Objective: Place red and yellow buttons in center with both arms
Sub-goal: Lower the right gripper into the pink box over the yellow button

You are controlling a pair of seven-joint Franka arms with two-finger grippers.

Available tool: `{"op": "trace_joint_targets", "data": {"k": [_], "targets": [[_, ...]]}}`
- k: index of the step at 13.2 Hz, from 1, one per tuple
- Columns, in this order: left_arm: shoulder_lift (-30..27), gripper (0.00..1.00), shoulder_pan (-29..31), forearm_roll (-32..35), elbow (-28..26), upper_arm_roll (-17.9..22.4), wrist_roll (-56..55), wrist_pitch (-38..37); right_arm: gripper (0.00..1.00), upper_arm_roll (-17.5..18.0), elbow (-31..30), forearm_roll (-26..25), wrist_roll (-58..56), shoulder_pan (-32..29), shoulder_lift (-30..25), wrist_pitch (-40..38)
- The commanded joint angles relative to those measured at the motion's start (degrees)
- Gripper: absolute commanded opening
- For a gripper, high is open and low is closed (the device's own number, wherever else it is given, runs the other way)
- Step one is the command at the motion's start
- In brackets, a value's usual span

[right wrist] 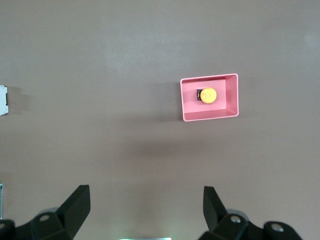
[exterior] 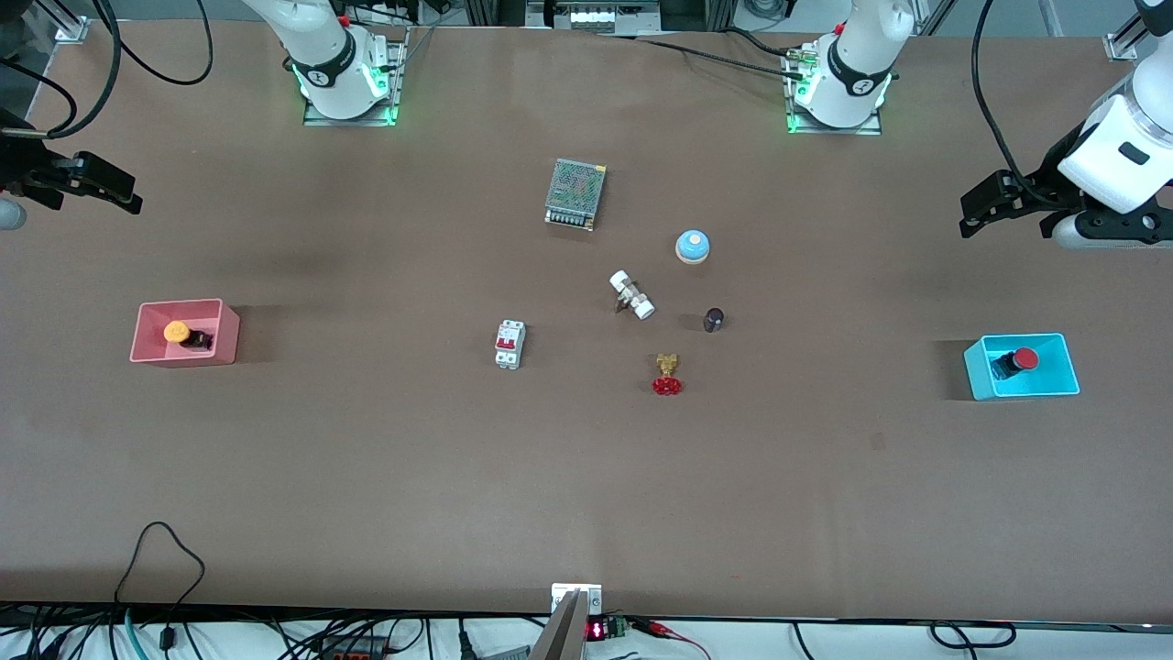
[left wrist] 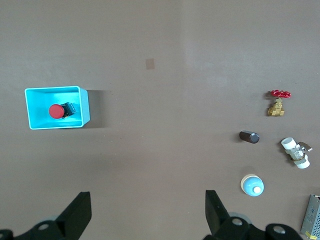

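Observation:
The red button (exterior: pixel 1019 360) lies in a blue bin (exterior: pixel 1063 385) toward the left arm's end of the table. It also shows in the left wrist view (left wrist: pixel 56 111). The yellow button (exterior: pixel 178 332) lies in a pink bin (exterior: pixel 147 353) toward the right arm's end, and shows in the right wrist view (right wrist: pixel 208 95). My left gripper (exterior: pixel 971 213) (left wrist: pixel 147 197) is open and empty, up over bare tabletop beside the blue bin. My right gripper (exterior: pixel 124 191) (right wrist: pixel 145 192) is open and empty, up over bare tabletop beside the pink bin. The brown center (exterior: pixel 586 440) holds several objects.
Mid-table lie a metal power supply (exterior: pixel 575 192), a light-blue dome (exterior: pixel 693 247), a white fitting (exterior: pixel 631 294), a dark cylinder (exterior: pixel 713 319), a brass valve with a red handwheel (exterior: pixel 667 374) and a white circuit breaker (exterior: pixel 509 344).

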Motion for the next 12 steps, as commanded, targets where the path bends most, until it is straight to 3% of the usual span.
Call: {"op": "trace_joint_targets", "data": {"k": [1, 7, 12], "targets": [[0.92, 1.0, -0.52, -1.17, 1.94, 0.64, -0.05, -1.46, 1.0, 0.52, -1.68, -0.49, 0.41, -0.5, -1.71, -0.06], [0.92, 1.0, -0.61, -1.17, 1.94, 0.64, -0.14, -1.46, 1.0, 0.52, -1.42, -0.49, -0.02, -0.67, -0.93, -0.58], [0.92, 1.0, -0.52, -1.17, 2.03, 0.64, 0.13, -2.42, 1.0, 0.25, -1.33, -0.84, -6.07, -4.0, 7.5, 5.03]]}}
